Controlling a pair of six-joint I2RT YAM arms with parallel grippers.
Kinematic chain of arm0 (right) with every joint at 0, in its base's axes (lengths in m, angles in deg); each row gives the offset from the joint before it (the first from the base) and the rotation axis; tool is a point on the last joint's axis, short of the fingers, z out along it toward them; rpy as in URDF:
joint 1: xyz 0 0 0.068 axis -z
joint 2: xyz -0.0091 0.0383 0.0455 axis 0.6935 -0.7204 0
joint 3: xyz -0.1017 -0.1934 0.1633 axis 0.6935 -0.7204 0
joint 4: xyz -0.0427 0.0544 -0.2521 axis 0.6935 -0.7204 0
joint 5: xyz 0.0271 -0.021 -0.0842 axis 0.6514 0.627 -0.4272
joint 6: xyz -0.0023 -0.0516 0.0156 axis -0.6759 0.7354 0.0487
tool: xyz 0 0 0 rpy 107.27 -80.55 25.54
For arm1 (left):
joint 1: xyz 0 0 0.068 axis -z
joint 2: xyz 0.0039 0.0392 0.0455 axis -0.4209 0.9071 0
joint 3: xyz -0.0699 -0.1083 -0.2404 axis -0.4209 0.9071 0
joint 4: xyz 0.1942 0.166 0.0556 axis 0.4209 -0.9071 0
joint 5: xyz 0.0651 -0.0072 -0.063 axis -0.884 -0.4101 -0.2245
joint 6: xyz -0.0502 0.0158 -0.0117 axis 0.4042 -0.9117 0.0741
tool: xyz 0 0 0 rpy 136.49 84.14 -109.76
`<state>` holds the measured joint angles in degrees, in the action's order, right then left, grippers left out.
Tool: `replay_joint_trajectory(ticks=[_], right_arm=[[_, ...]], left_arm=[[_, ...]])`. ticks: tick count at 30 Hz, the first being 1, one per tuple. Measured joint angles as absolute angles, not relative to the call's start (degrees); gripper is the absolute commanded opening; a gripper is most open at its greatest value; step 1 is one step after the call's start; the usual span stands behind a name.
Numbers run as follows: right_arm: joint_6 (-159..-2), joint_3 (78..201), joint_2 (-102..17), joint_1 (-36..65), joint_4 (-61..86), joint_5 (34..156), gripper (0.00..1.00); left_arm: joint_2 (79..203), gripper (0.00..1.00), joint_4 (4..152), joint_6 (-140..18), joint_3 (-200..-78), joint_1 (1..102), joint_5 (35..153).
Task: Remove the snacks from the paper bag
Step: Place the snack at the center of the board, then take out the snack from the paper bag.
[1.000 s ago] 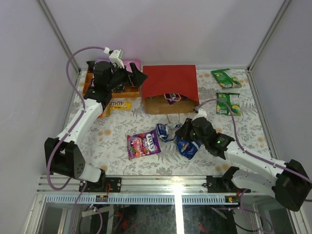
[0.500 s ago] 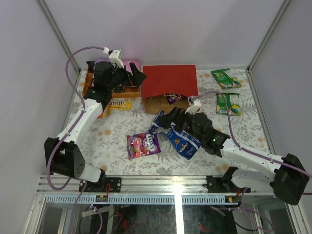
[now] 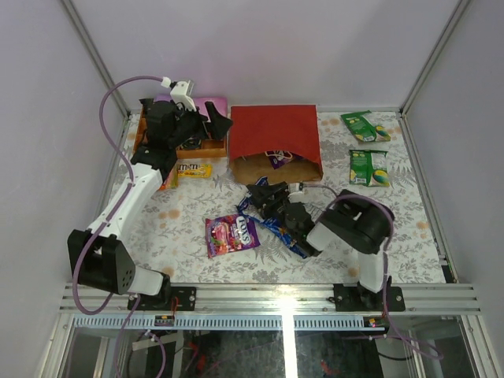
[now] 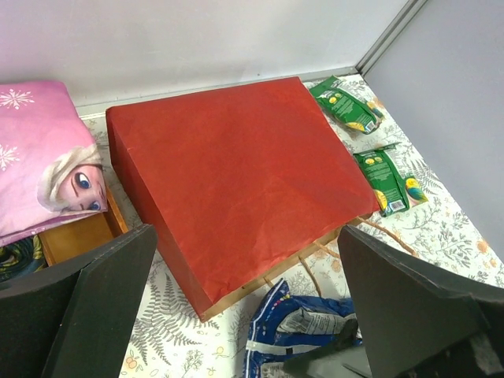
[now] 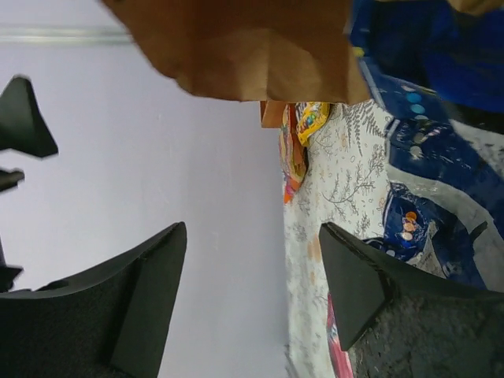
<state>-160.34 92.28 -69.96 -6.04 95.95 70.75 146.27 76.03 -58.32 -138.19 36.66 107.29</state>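
Both claws are spread wide, nothing in them. The left gripper (image 3: 220,120) hangs at the bag's (image 3: 276,132) far left corner, and the right gripper (image 3: 264,191) is by the blue chip bag (image 3: 277,224), just outside the bag's mouth. A purple packet (image 3: 276,158) sits in that mouth.

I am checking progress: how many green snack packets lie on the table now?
2. One green packet lies near the far right corner; the second green packet lies just nearer, right of the paper bag. More may be hidden inside the bag.
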Motion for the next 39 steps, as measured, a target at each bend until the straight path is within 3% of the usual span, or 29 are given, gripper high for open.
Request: replay_joint_trajectory(ticks=[9, 12, 18, 30, 35, 39], right_arm=[[-178.51, 104.63, -86.01, -7.44, 102.69, 61.37, 0.78], [-182.16, 109.72, -89.15, -7.27, 103.58, 58.48, 0.71], [-186.77, 119.8, -95.84, -4.23, 103.56, 56.25, 0.68], [-191.95, 128.98, -97.5, 0.25, 87.23, 57.15, 0.82], [-192.28, 131.8, -95.95, 0.25, 77.55, 59.49, 0.81], [-192.41, 135.93, -95.99, 0.25, 69.59, 61.13, 0.74]], left_arm=[[144.79, 1.0, 76.01, -58.58, -136.46, 36.42, 107.27], [144.66, 1.0, 76.01, -58.67, -136.27, 36.42, 107.27], [144.59, 1.0, 76.03, -58.67, -136.25, 36.42, 107.29], [144.61, 1.0, 76.03, -58.67, -136.25, 36.42, 107.53], [144.72, 1.0, 76.03, -58.64, -136.25, 36.42, 107.55], [144.76, 1.0, 76.03, -58.67, -136.25, 36.42, 107.55]])
